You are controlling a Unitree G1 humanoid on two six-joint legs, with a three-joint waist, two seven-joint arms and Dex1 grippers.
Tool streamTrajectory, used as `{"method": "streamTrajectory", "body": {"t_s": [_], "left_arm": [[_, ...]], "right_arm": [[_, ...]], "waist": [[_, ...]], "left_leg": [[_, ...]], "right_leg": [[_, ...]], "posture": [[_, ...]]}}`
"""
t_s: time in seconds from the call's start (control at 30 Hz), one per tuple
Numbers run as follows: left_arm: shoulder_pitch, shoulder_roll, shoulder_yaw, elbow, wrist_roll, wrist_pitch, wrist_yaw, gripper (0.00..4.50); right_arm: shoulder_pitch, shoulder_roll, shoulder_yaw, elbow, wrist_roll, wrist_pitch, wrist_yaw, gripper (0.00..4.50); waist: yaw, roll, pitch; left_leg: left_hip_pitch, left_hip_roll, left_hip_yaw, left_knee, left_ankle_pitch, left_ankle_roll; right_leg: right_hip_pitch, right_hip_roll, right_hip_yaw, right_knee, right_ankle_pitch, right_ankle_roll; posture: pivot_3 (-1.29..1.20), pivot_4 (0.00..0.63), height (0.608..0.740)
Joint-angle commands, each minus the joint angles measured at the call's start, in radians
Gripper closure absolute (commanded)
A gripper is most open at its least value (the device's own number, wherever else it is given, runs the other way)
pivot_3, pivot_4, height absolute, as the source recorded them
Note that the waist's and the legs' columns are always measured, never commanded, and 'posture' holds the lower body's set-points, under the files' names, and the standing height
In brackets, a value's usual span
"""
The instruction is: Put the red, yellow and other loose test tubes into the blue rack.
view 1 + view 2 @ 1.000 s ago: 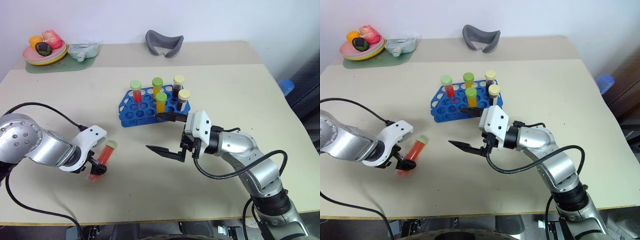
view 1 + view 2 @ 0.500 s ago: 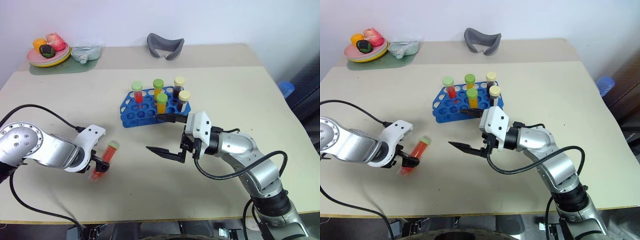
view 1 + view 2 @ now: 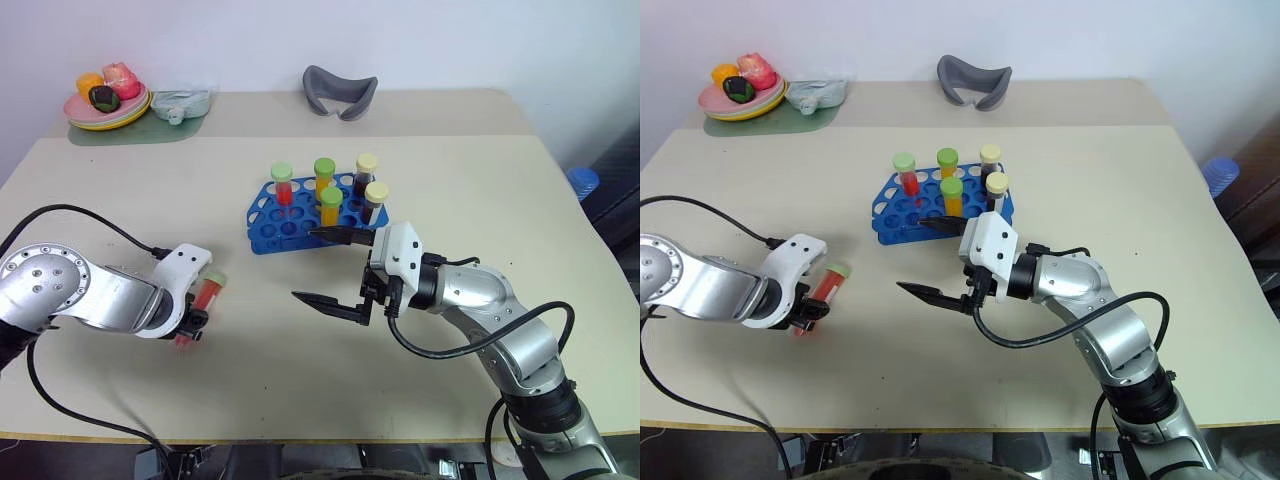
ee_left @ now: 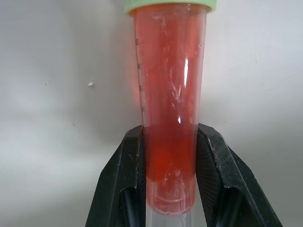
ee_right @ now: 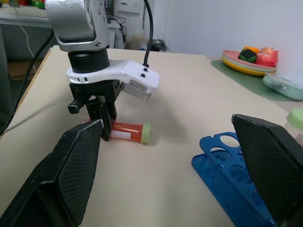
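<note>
A red test tube with a green cap lies on the table at the left. My left gripper points down at it, shut on its lower end; both black fingers press the tube's sides. The blue rack stands at mid-table and holds several capped tubes: a red one, two yellow ones and two dark ones. In front of the rack my right gripper hovers level, pointing left, open and empty. The right wrist view shows the left gripper on the tube.
At the far left corner a plate of fruit sits on a green mat beside a clear bag. A grey curved object lies at the back edge. A blue object stands beyond the table's right edge.
My left gripper's fingers have closed on the red tube's lower end. The tube still lies on the table. The right arm has stayed put, and the head camera has shifted.
</note>
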Motion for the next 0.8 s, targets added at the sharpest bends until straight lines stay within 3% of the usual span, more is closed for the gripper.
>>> {"method": "streamTrajectory", "body": {"t_s": [0.03,0.1,0.2,0.37,0.43,0.53,0.63,0.8], "left_arm": [[0.014,0.019,0.04,-0.008,0.001,-0.043,0.049,3.7],[0.023,0.024,0.081,-0.007,0.001,-0.084,0.095,3.7],[0.02,-0.025,0.253,-0.088,0.324,-0.25,0.093,3.7],[0.155,-0.171,0.443,-0.214,0.822,-0.6,-0.117,3.7],[0.196,-0.286,0.486,-0.233,0.872,-0.711,-0.28,3.7],[0.228,-0.412,0.475,-0.249,1.037,-0.867,-0.491,3.7],[0.268,-0.499,0.387,-0.225,1.235,-1.005,-0.694,3.7],[0.322,-0.632,0.3,-0.116,1.501,-1.222,-0.895,3.7]], "right_arm": [[-0.005,0.002,-0.005,-0.043,0.017,-0.007,0.0,0.0],[-0.005,0.0,-0.009,-0.039,0.018,-0.009,0.002,0.0],[-0.005,0.0,-0.017,-0.027,0.02,-0.011,0.002,0.0],[0.009,-0.006,-0.043,0.019,0.017,-0.017,-0.004,0.0],[0.026,-0.019,-0.059,0.039,0.009,-0.02,-0.005,0.0],[0.047,-0.024,-0.089,0.052,0.014,-0.006,-0.028,0.0],[0.084,-0.039,-0.122,0.056,0.012,0.001,-0.048,0.0],[0.16,-0.065,-0.172,0.054,0.006,0.006,-0.076,0.0]], "waist": [[0.0,0.0,0.0],[-0.001,0.0,0.0],[0.001,-0.003,0.002],[0.002,-0.002,0.001],[0.004,-0.002,0.001],[0.007,-0.002,0.001],[0.004,-0.002,0.001],[0.0,-0.002,0.001]], "left_leg": [[0.0,0.0,0.0,0.0,0.0,0.0],[0.0,0.0,0.0,0.0,0.0,0.0],[-0.001,0.001,0.0,0.0,0.0,0.0],[-0.002,0.0,0.002,-0.002,0.003,-0.005],[-0.002,0.0,0.003,-0.003,0.003,-0.006],[-0.003,0.0,0.004,-0.002,0.003,-0.005],[-0.003,0.0,0.003,-0.002,0.001,-0.002],[-0.002,0.0,0.003,-0.002,0.0,0.0]], "right_leg": [[0.0,0.0,0.0,0.0,0.0,0.0],[0.0,0.0,0.0,0.0,0.0,0.0],[-0.002,0.001,0.0,0.0,0.0,0.0],[-0.002,0.0,0.0,-0.003,0.0,0.0],[-0.002,0.0,0.001,-0.004,0.0,0.0],[-0.002,0.0,0.001,-0.004,0.0,0.0],[-0.002,0.0,0.001,-0.004,0.0,0.0],[-0.002,0.0,0.001,-0.003,0.0,0.0]], "posture": [[0.0,0.15,0.74],[0.0,0.15,0.74],[0.0,0.15,0.74],[0.0,0.15,0.74],[0.0,0.15,0.74],[0.0,0.15,0.74],[0.0,0.15,0.74],[0.0,0.15,0.74]]}}
